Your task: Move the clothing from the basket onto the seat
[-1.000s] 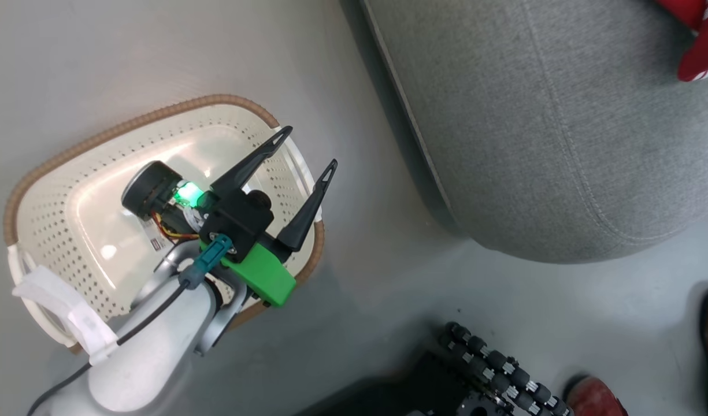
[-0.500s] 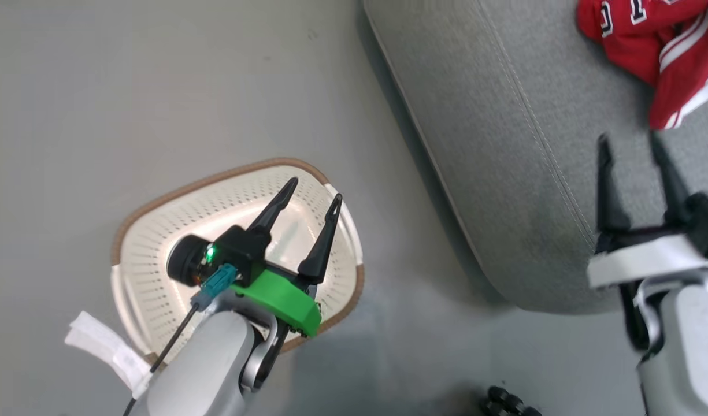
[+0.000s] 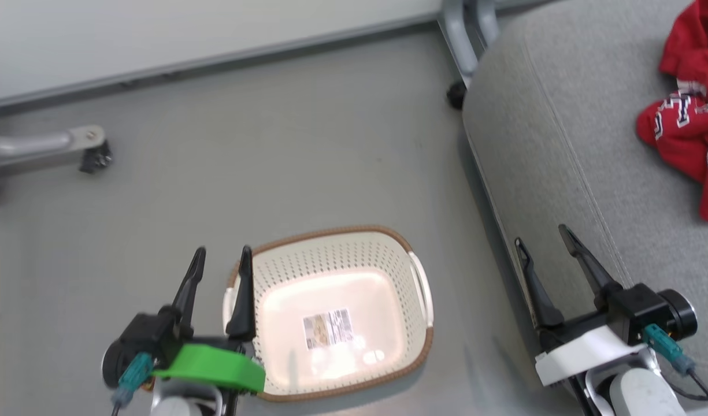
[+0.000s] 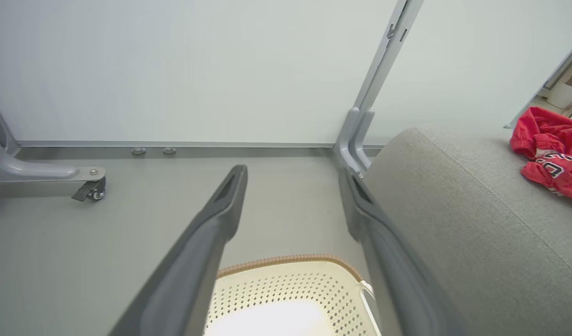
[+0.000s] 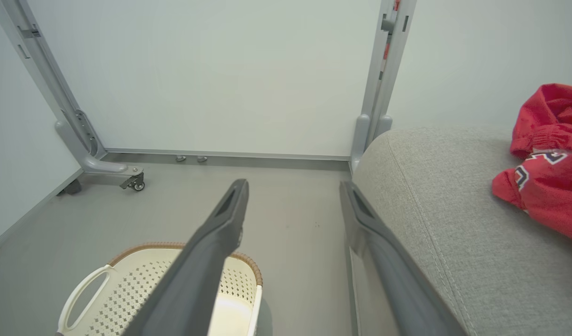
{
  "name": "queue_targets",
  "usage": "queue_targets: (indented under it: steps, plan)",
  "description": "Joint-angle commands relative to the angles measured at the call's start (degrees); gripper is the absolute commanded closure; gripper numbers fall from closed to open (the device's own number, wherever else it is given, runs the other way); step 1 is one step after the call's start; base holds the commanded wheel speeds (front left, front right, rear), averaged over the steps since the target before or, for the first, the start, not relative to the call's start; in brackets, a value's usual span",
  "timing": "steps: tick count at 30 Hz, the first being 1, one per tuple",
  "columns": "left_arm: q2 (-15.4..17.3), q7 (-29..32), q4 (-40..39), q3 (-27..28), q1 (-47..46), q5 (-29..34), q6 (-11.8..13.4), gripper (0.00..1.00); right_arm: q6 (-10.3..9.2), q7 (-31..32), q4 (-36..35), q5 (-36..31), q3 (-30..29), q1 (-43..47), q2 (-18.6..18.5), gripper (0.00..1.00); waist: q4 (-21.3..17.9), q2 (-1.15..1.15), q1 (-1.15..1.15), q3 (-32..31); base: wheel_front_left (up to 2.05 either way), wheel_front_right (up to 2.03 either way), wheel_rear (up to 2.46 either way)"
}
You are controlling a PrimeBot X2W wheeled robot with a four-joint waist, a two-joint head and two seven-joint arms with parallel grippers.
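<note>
Red clothing (image 3: 686,136) lies heaped on the grey seat (image 3: 562,144), ahead and to the right of the nearer right claw (image 3: 541,236), while the basket (image 3: 325,233) stands empty beside the left claw (image 3: 223,251), both claws spread apart, holding nothing.

The clothing (image 3: 684,134) runs past the right edge; the label (image 3: 328,327) is unreadable

The basket (image 3: 342,257) was moulded in glossy perforated plastic; the seat (image 3: 538,144) was covered in matt woven cloth, the clothing (image 3: 683,133) in soft fabric.
</note>
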Motion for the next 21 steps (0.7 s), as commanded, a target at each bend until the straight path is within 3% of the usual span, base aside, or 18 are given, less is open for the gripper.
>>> queue_targets:
  steps: [1,10,21]
  plan:
    - [-0.54,0.0,-0.63,0.92,2.64,0.86,-0.31,0.0,-0.08,-0.13,-0.81,-0.43,-0.04,1.96,-0.21,0.0,8.13,0.45,0.0,-10.43,0.0,0.0,0.0]
    - [-0.85,-0.01,-8.57,5.01,12.55,7.59,-2.72,0.0,-0.08,-0.13,-8.29,-0.64,-2.51,8.69,1.34,0.0,7.07,0.45,0.0,-14.48,0.0,0.0,0.0]
    - [-0.86,-0.01,-11.55,6.03,18.24,7.96,-1.82,0.0,-0.08,-0.13,-8.38,0.34,-4.43,14.61,2.48,0.0,5.24,0.45,0.0,-15.34,0.0,0.0,0.0]
